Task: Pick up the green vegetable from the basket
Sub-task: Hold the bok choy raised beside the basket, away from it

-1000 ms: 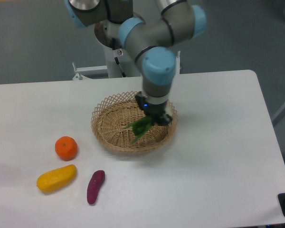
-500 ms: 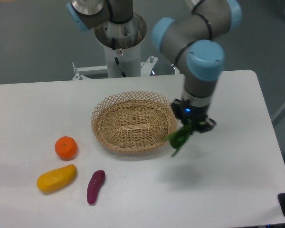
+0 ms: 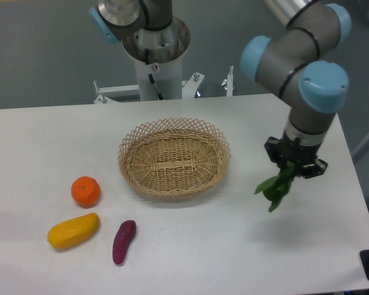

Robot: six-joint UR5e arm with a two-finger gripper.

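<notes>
One gripper [image 3: 295, 165] clamping green vegetable [image 3: 275, 187] by stalk, leaves dangling above table [image 3: 190, 246], well right of basket [image 3: 173, 157]. Pick looking done; advising firm grip, slow travel, no swinging.

— What moved?
— My gripper [image 3: 294, 167] carried the leafy green bok choy [image 3: 275, 187] out of the oval tan wicker basket [image 3: 173, 157], rightward.
— And now?
— It dangles over the white tabletop [image 3: 246, 246], well clear of the rim.

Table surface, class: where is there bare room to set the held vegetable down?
Bare patches: between the basket and the pincer holding the green vegetable, and the table's front right. Crowded: front left, with orange, yellow fruit, sweet potato.
</notes>
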